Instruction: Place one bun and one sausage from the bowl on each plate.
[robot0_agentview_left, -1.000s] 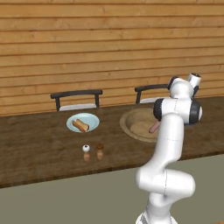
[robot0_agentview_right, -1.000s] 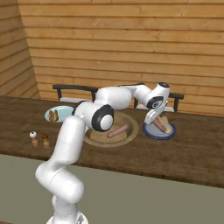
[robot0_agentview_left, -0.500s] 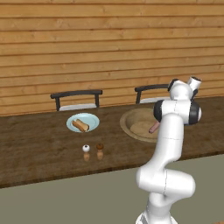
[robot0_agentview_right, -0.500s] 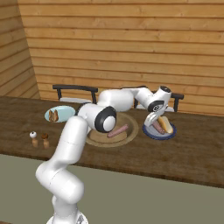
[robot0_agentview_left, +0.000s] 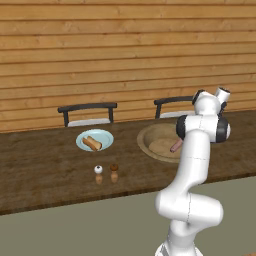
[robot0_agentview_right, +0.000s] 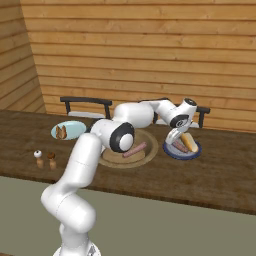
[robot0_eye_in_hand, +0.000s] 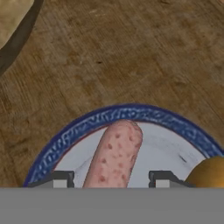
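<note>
- The hand (robot0_agentview_right: 176, 143) hangs low over a blue-rimmed plate (robot0_agentview_right: 192, 154), and in the hand view its two fingers (robot0_eye_in_hand: 59, 180) stand apart on either side of a sausage (robot0_eye_in_hand: 114, 155) lying on that plate (whether the pads touch it is cut off by the bottom edge).
- Just beside the sausage, a bun (robot0_eye_in_hand: 209, 173) shows only as a golden corner at the frame's edge.
- From the left base view the arm hides the hand itself.
- The bowl (robot0_agentview_right: 148, 151) sits just beside the hand on the dark wooden surface (robot0_agentview_right: 210, 180), with another sausage (robot0_agentview_right: 134, 149) in it.
- The pale blue plate (robot0_agentview_left: 82, 143) lies well apart from the hand, past the bowl, carrying food too small to make out.
- Two small shakers (robot0_agentview_left: 106, 174) stand near the surface's front edge; a plank wall (robot0_agentview_left: 125, 55) and two chair backs (robot0_agentview_left: 87, 108) lie behind.
</note>
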